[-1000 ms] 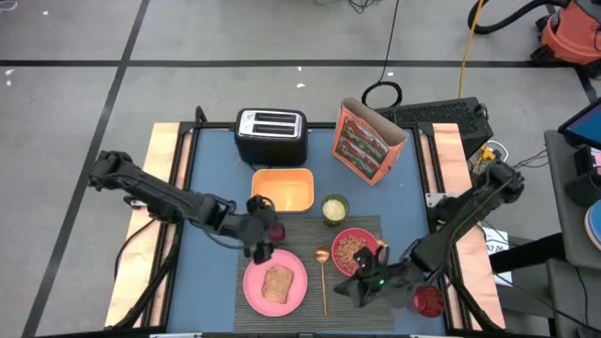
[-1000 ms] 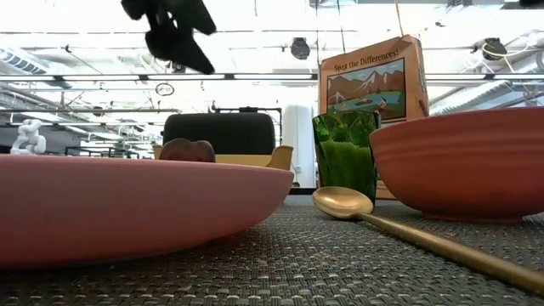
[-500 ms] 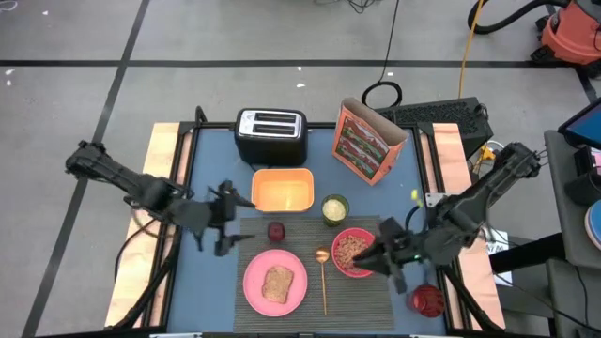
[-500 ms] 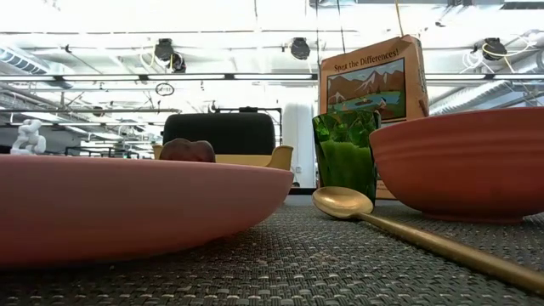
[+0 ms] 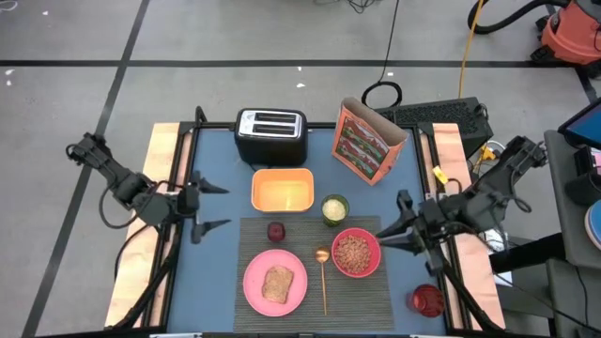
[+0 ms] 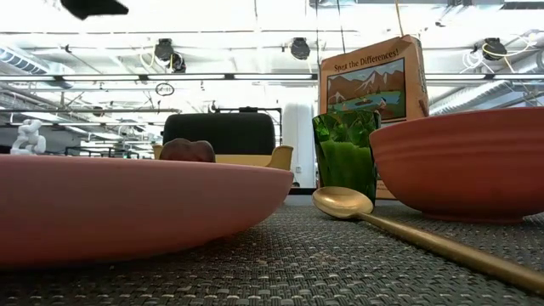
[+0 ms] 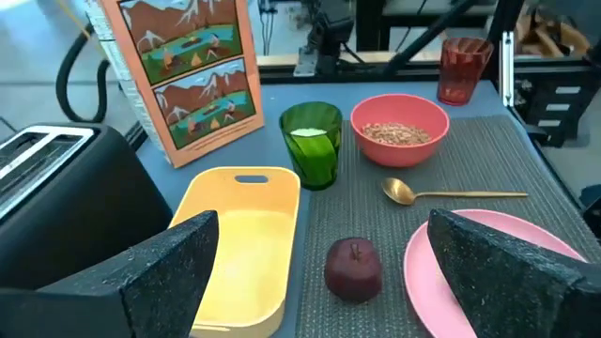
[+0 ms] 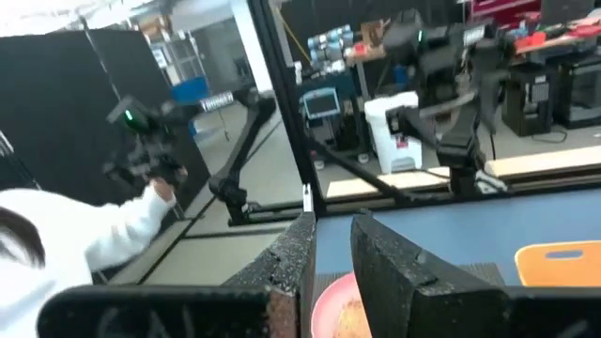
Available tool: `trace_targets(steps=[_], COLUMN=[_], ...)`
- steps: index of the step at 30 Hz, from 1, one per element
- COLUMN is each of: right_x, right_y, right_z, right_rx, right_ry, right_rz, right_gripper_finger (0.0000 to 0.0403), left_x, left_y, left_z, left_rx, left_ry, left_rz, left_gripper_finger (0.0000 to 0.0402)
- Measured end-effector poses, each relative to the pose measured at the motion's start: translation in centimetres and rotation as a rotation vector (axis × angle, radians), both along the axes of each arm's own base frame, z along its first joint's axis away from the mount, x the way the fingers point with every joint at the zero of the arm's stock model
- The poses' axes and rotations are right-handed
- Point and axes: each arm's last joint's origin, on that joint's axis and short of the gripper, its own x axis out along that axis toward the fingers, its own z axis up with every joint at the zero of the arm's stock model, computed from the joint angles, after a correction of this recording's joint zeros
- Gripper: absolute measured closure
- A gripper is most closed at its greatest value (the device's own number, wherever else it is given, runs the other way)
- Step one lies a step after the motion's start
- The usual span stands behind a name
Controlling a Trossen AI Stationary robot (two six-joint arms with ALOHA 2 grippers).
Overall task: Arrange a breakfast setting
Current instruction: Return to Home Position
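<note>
Beside placemat [image 5: 302, 233]: left tool [image 5: 215, 205], right tool [image 5: 393, 223]

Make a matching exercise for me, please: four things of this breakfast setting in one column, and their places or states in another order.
1. toast slice
2. gold spoon
3. dark-red fruit
4. pink bowl

A. between pink plate and pink bowl
B. holds cereal
C. on the pink plate
D. between pink plate and yellow container

Pairs: 1-C, 2-A, 3-D, 4-B.
</note>
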Motion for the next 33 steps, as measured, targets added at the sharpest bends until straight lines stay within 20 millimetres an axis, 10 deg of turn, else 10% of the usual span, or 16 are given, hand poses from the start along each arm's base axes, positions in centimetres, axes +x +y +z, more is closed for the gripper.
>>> trace_targets(steps=[16,23,33], right_x=[-1.2,-0.9,0.3], right_y=[-3.4,-4.5,-6.9], right_z=[-0.6,-0.8,-6.7], right_rx=[-0.101,-0.190,-0.113], right_ry=[0.092,0.068,-0.071], right_rz=[-0.193,-0.240,-0.151], right_gripper_finger=[0.0339,0.0339,0.0339], left_x=[-1.9,-2.0,-1.8], left_y=[2.4,4.2,7.0], left_z=[-9.5,-11.1,-11.4], left_rx=[0.077,0.083,0.101], left_ry=[-0.333,-0.562,-0.586], left_rz=[0.043,0.213,0.492], left_gripper_finger=[0.0014,0.0014,0.0014])
